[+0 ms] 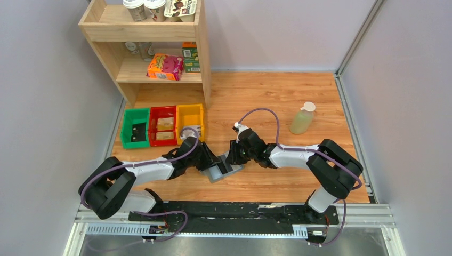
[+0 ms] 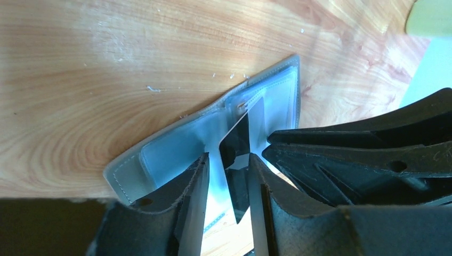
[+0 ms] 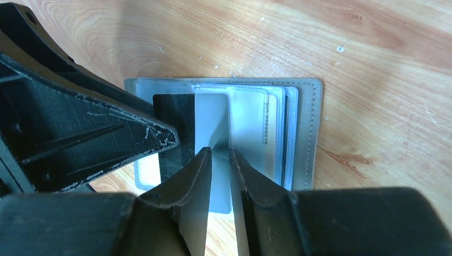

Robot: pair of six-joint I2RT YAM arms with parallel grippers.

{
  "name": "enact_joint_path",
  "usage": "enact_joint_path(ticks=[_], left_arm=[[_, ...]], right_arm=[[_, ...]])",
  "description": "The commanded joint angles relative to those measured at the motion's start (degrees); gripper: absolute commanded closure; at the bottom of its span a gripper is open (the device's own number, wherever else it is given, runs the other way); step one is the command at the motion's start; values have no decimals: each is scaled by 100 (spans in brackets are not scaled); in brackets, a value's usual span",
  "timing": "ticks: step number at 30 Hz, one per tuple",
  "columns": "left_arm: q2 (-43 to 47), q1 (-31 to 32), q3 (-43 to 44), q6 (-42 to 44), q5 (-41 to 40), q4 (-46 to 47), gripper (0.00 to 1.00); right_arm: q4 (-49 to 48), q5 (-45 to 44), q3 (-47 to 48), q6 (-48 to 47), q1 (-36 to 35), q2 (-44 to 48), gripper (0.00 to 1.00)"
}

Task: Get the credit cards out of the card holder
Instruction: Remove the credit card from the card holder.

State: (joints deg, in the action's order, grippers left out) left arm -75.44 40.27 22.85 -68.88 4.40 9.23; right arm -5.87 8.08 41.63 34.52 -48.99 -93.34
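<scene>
The grey card holder (image 1: 224,172) lies open on the wooden table between both grippers. In the right wrist view it (image 3: 304,133) shows pale card slots, and one glossy credit card (image 3: 213,120) sticks partway out of a slot toward the camera. In the left wrist view the holder (image 2: 170,146) lies under my fingers, and that card (image 2: 241,140) stands up between them. My left gripper (image 2: 228,162) has its jaws a small gap apart on either side of the card. My right gripper (image 3: 220,154) has its jaws a narrow gap apart, its tips over the card's face. Tan card edges sit in the slots (image 3: 271,133).
Green (image 1: 135,128), red (image 1: 163,125) and yellow (image 1: 190,118) bins stand at the left, behind the left arm. A wooden shelf (image 1: 160,48) with boxes and cups is at the back left. A pale green bottle (image 1: 303,118) stands at the right.
</scene>
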Motion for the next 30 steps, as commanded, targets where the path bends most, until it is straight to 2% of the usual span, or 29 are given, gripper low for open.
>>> enact_joint_path(ticks=[1,14,17,18,23,30], left_arm=[[-67,-142,-149,-90,-124,421,60],[-322,-239,-228,24,-80,1080,77],[-252,-265,-325,33,-80,1159,92],[-156,-283,-343,41,-89,1142,100],[371,-318,-474,304,-247,642,100],[1785,-327,-580,638,-607,-395,100]], right_arm=[[868,-280,-313,-139,-23,-290,73],[868,-263,-313,-148,-23,-290,73],[877,-263,-322,-139,-31,-290,73],[877,-254,-322,-139,-31,-290,73],[886,-271,-322,-139,-23,-299,73],[956,-280,-243,-156,-23,-255,71]])
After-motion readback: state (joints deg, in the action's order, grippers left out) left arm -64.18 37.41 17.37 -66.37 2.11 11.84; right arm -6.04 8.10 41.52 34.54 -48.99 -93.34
